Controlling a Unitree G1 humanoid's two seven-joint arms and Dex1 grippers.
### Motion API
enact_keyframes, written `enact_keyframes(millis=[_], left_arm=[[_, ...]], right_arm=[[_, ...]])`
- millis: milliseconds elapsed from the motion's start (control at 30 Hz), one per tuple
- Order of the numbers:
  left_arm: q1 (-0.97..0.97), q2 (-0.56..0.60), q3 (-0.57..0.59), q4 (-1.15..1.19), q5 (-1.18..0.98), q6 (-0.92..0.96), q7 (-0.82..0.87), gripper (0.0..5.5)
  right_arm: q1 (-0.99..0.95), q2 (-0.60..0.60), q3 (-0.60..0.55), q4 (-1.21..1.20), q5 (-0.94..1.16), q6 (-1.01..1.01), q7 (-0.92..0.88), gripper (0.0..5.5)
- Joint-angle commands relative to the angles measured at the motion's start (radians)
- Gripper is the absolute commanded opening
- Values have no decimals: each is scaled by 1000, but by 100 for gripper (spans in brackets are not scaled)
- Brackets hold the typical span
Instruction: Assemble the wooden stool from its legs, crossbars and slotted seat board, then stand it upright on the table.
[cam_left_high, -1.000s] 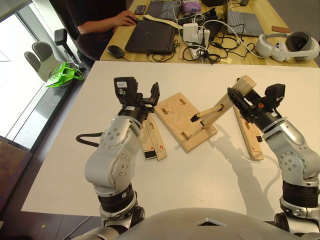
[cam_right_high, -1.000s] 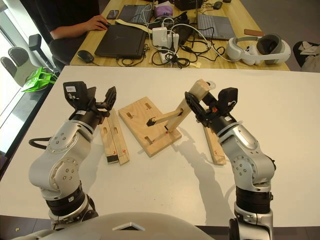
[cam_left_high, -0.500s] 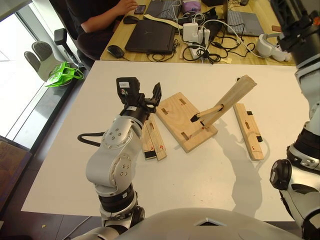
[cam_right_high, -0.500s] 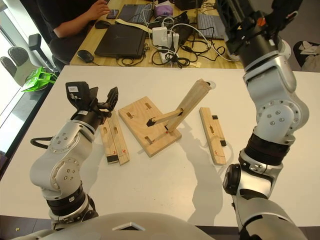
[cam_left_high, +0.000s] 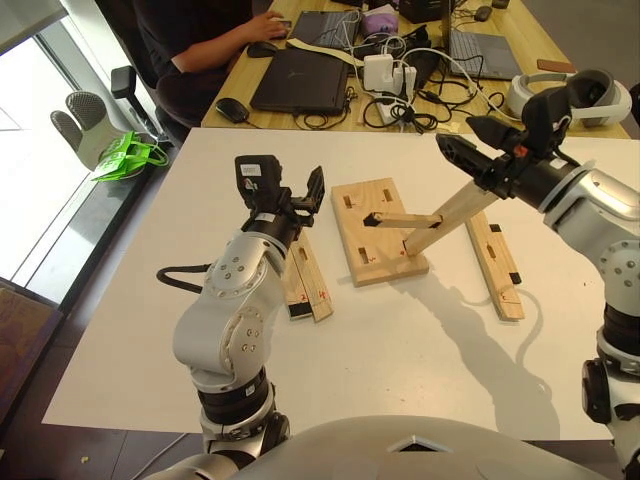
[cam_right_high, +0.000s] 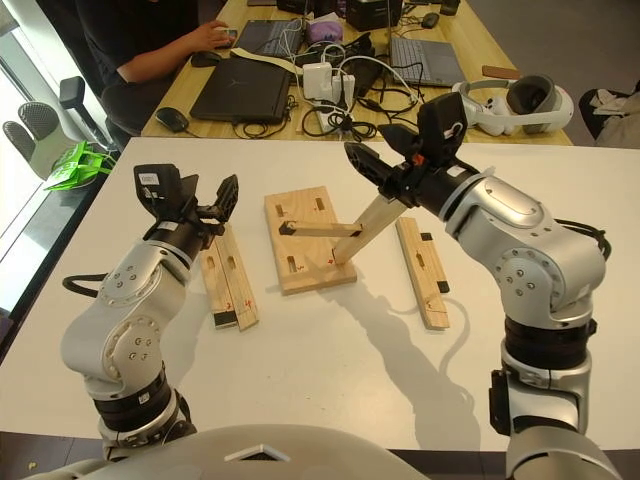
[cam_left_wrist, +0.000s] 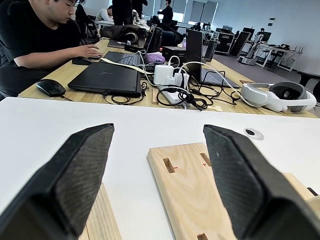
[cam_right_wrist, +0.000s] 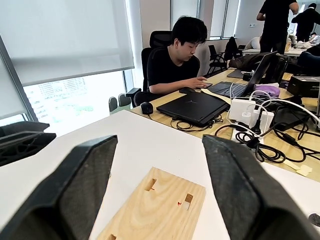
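Observation:
The slotted seat board (cam_left_high: 378, 240) lies flat at the table's middle. One leg (cam_left_high: 450, 212) stands tilted in a slot at its right edge, and a crossbar (cam_left_high: 405, 219) runs from that leg over the board. My right gripper (cam_left_high: 470, 142) hovers open just above the leg's upper end, with nothing between its fingers; the right wrist view has the board (cam_right_wrist: 155, 215) below. My left gripper (cam_left_high: 290, 195) is open over the far ends of two legs (cam_left_high: 303, 280) lying side by side left of the board. A further leg (cam_left_high: 495, 262) lies to the right.
Behind the white table stands a wooden desk (cam_left_high: 235, 95) with laptops, a mouse, tangled cables and a white headset (cam_left_high: 560, 95); a person types there. A black cable (cam_left_high: 175, 275) loops from my left arm. The near half of the table (cam_left_high: 400, 360) is bare.
The right arm let go of the leg's top, swung up high, then came back down over it. The seat board with its leg has turned from diagonal to nearly square. The left arm barely moved.

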Motion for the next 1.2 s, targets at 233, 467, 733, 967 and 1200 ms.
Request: enact_keyframes(millis=[233, 467, 733, 967, 1200], left_arm=[[20, 27, -2, 6, 19, 50, 10, 331], [89, 157, -11, 21, 59, 179, -13, 331], [258, 305, 12, 44, 53, 386, -107, 331], [235, 280, 23, 81, 49, 395, -134, 331], [91, 133, 149, 1, 41, 403, -107, 331]], right_arm=[[-200, 237, -371, 339, 19, -195, -414, 315], [81, 209, -313, 200, -150, -109, -504, 315], [450, 202, -251, -254, -139, 101, -475, 315], [520, 222, -228, -343, -155, 186, -478, 315], [581, 140, -226, -346, -136, 482, -415, 315]])
